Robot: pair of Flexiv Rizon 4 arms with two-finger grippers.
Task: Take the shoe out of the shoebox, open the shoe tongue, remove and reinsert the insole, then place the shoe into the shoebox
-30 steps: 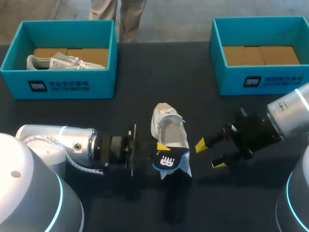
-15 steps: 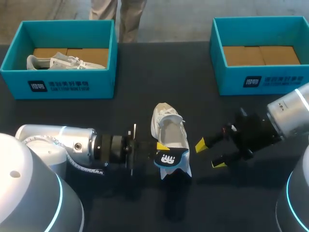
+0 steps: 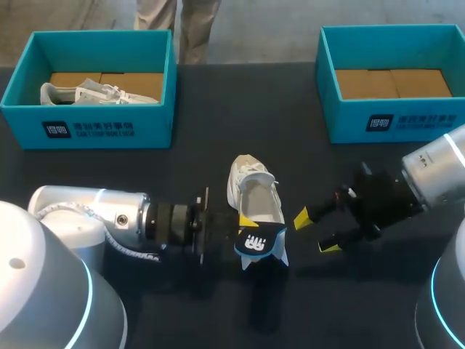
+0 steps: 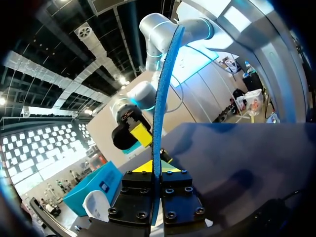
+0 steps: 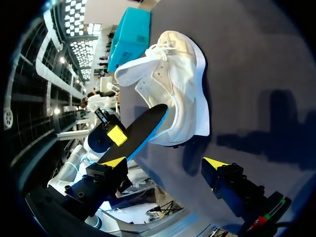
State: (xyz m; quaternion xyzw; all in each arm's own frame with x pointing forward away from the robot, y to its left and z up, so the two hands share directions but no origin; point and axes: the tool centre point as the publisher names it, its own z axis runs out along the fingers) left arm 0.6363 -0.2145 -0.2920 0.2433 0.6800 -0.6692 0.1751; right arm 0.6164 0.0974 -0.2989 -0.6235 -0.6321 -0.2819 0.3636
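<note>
The left gripper pinches the insole. Its two fingers are pressed together on it, one from each side. In the left wrist view the insole is seen from the side. It looks like a thin blue strip going up from the fingers, so its flat face is hidden there. A bit of yellow tip peeks out next to the strip. The rest of the tips are hard to make out. In the head view the dark face of the insole, with a white mark on it, covers the lower finger.

The shoe lies on the dark table, just ahead of the left gripper and out of both boxes. The insole hides the end of the shoe that is nearest the gripper. I cannot tell if the insole touches the shoe there.

The right gripper is spread wide, with nothing between its fingers. It is on the other side of the shoe from the left gripper, near the shoe but not touching it.

The left shoebox sits well beyond the left gripper. A second shoe lies in it, and the box wall hides its lower part. The right shoebox sits well beyond the right gripper and shows only its brown floor.
</note>
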